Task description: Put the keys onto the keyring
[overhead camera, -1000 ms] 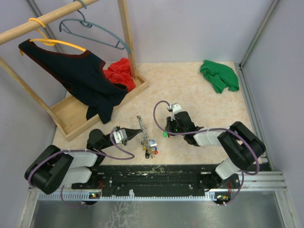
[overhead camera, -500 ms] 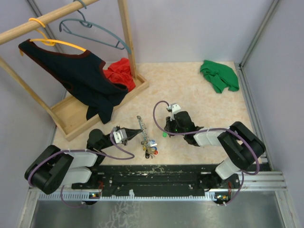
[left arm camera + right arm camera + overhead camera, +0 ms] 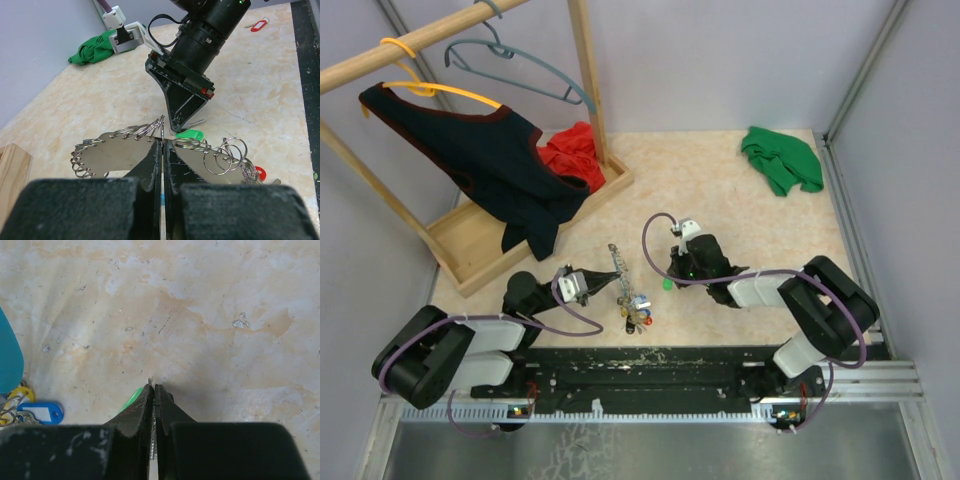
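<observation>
Left end effector [image 3: 163, 141], pressed together, pinches the keyring [image 3: 129, 133] near the desk's [image 3: 100, 90] front edge. Right end effector [image 3: 153, 387], nearly closed, grips the green key [image 3: 132, 398] just beside it.

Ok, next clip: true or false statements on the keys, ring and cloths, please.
1. The left pincer is shut on the keyring's coil. True.
2. The green key is already on the keyring. False: it lies on the table at the right pincer's tips.
3. A red key lies on the table, apart from the keyring. True.
4. The green cloth lies in the wooden tray. False: it lies at the table's far right corner; a red cloth is in the tray.
</observation>
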Robot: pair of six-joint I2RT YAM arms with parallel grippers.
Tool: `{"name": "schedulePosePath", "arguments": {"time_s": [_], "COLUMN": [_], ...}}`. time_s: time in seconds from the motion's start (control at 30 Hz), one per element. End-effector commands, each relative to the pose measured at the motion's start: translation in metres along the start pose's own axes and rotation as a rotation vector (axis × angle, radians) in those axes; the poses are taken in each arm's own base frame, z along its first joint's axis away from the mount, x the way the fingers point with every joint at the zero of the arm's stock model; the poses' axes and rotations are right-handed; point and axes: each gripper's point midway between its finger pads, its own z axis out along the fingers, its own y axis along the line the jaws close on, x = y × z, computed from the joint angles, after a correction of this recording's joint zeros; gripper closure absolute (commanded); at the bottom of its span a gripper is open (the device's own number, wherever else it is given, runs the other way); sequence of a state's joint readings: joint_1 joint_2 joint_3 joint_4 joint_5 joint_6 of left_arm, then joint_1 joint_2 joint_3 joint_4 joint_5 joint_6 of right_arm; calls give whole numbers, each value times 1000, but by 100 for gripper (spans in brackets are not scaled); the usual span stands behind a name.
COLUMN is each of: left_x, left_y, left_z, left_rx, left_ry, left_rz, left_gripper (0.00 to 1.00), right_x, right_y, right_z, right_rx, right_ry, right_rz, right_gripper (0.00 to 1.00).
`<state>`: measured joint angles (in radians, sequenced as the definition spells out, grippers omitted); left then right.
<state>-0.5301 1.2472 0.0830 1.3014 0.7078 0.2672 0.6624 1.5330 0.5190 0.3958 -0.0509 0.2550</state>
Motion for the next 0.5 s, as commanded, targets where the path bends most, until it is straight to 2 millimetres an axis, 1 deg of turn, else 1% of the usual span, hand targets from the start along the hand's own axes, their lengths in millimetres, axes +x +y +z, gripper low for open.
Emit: {"name": "schedulePosePath", "arguments": {"time_s": [0.0,0.17,0.3,0.47], "left_x": [-23,-23,-24,-26], "left_y": [8,8,7,5], "left_z": [5,5,5,6], "left_rx": [-5,-1,3,13], "left_ry": [-72,-74,-77,-87], "left_rz": [59,54,52,46], "left_gripper": [100,100,100,100], "right_x": [-14,-23,-34,-56], "right_y": [1,6,21,41], "right_z": [3,-7,-19,-45], "right_rx": [-7,-28,-115,-229], "right_ry": [-23,-6,17,15], "right_rz": [-5,-61,-181,-340], "right_gripper": [100,100,100,100]}}
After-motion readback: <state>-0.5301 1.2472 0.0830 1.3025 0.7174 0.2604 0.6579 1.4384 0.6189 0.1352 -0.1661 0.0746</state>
